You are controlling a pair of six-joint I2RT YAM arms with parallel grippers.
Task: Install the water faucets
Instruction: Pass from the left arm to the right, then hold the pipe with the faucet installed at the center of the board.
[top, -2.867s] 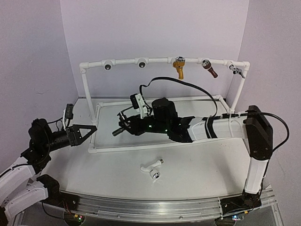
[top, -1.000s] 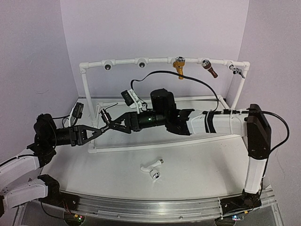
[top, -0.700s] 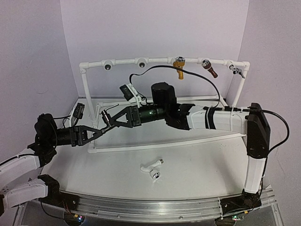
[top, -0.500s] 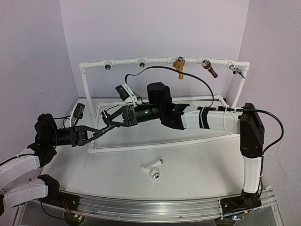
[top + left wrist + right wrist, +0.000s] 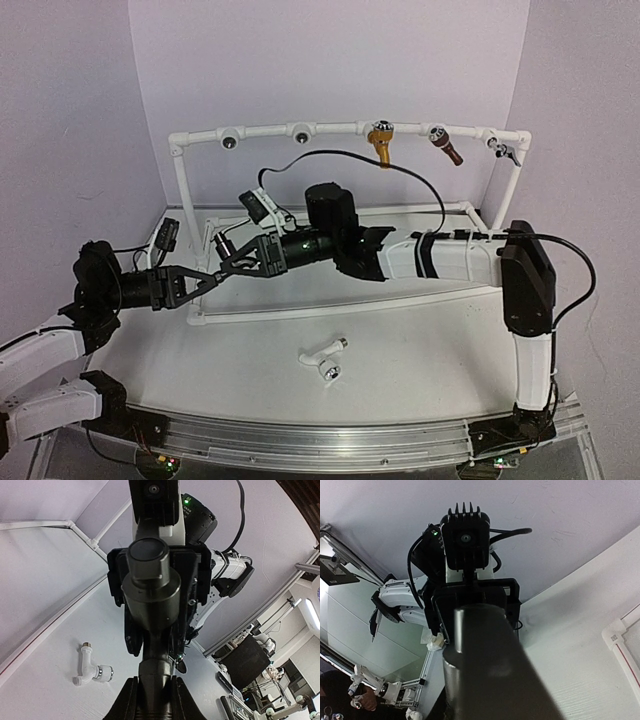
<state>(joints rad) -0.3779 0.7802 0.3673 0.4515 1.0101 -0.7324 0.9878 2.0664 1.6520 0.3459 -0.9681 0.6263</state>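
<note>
Both claws meet at about 9 o'clock on the table, above the left end of the flat pipe frame.

- The left claw comes in from 8 o'clock. The right claw reaches across from 3 o'clock. Their tips overlap.
- The black tap sits between them, up off the table, with its round end toward the right arm.
- Left claw: the gap is narrow, and its fingers press on the tap's lower stem, one on each side. It has hold of the tap.
- Right claw: it is closed down on the tap's upper body, with the jaws tight against both flanks in the left wrist view. In its own wrist view the tap is just a dark blurred bar filling the foreground, so contact is hard to read there. It looks like a real grip.
- The white tap lies on its side at 6 o'clock near the front edge, well apart from both claws.
- The raised pipe rail is at 12 o'clock. The gold tap, brown tap and small grey tap hang from its right half, toward 1–2 o'clock.
</note>
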